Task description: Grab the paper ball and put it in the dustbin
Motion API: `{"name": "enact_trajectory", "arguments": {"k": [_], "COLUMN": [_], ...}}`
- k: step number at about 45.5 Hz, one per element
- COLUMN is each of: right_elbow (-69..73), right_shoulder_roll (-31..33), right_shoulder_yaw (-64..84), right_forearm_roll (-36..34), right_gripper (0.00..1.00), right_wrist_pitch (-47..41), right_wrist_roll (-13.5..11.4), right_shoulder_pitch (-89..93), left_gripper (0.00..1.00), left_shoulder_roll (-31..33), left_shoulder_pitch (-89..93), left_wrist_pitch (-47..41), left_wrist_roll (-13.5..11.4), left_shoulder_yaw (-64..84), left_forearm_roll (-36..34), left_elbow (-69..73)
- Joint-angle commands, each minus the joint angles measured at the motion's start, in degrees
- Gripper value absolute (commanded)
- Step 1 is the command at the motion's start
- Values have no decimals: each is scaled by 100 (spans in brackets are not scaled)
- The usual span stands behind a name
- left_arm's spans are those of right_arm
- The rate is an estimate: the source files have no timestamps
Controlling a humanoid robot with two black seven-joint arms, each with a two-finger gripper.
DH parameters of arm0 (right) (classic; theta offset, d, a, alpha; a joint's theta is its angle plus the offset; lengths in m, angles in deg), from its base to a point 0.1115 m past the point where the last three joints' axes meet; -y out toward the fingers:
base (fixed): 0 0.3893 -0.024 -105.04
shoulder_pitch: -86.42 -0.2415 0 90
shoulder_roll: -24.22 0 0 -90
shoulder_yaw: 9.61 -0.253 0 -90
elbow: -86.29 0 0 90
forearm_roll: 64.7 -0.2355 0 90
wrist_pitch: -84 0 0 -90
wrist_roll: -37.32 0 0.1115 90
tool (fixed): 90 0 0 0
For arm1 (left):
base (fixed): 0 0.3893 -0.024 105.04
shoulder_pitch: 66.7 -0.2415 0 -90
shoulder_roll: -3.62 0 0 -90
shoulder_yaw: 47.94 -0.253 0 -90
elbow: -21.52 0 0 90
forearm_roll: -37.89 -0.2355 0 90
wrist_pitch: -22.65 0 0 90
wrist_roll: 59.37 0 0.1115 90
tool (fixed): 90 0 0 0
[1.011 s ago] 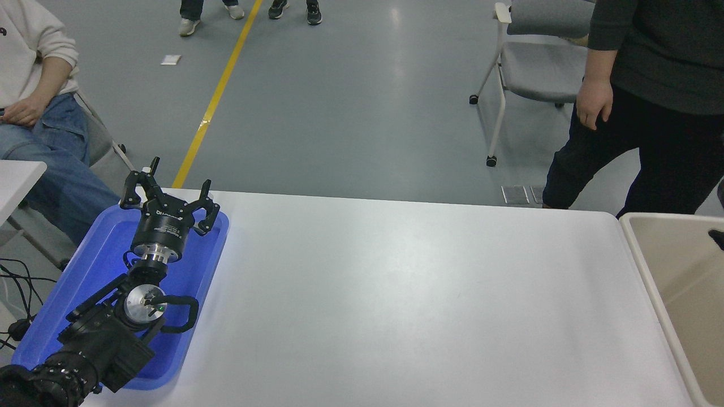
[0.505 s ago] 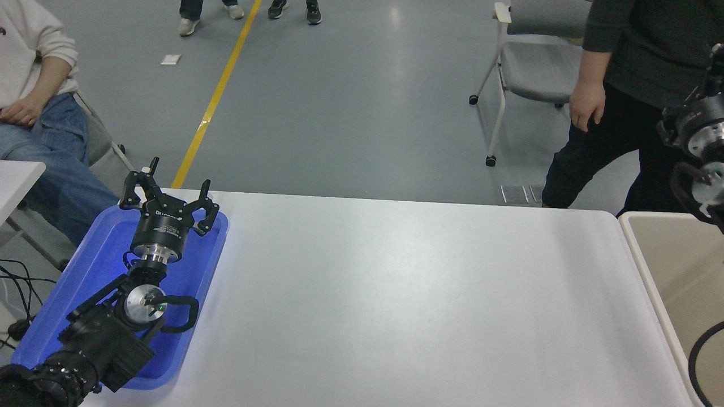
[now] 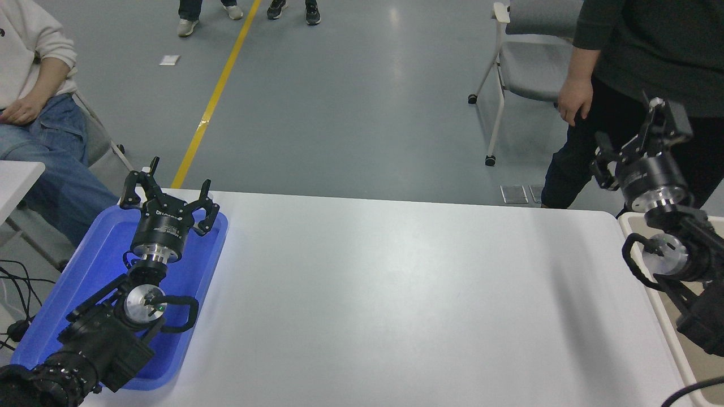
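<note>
A: When I looked over the worktop (image 3: 367, 294), I could not find the paper ball anywhere. Where was it?

B: I could not see it either. It was not on the worktop and not in the blue tray (image 3: 85, 265). It might have been hidden, so I could not say how it looked.

A: How would it feel to pick up?

B: I think a paper ball would be very light and soft. It would squash a bit but not break, and it would not slip much. A soft pinch around its middle would be best, I think.

A: What was closest?

B: The left hand (image 3: 169, 192) was parked on the left, over the blue tray. Its fingers were spread wide and held nothing.

A: And a bit farther?

B: The dustbin (image 3: 680, 370) sat at the right edge, right beside the worktop. I saw its thick pale rim and a little of its tan inside. The right arm crossed over it.

A: Was the right hand (image 3: 636, 144) holding something?

B: No, it was empty. It was up high past the far right corner, black against a person's dark clothes (image 3: 639, 45).

A: Who was at the back?

B: That person stood there, with a grey chair (image 3: 531, 73) beside them. Another person sat far left.
</note>
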Motion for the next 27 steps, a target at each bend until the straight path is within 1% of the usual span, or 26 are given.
{"name": "enact_trajectory", "arguments": {"k": [1, 27], "right_elbow": [14, 5], "right_shoulder_roll": [-454, -507], "right_shoulder_yaw": [-334, -677], "right_forearm_roll": [25, 25], "right_gripper": [100, 100], "right_wrist_pitch": [-138, -129], "right_wrist_roll": [74, 92], "right_shoulder_pitch": [516, 525], "left_gripper": [100, 100], "left_shoulder_roll": [0, 0], "left_shoulder_pitch": [0, 0], "left_wrist_pitch": [1, 1], "left_wrist_roll": [0, 0], "left_shoulder_yaw": [0, 0], "left_forearm_roll": [-7, 2], "left_elbow": [0, 0]}}
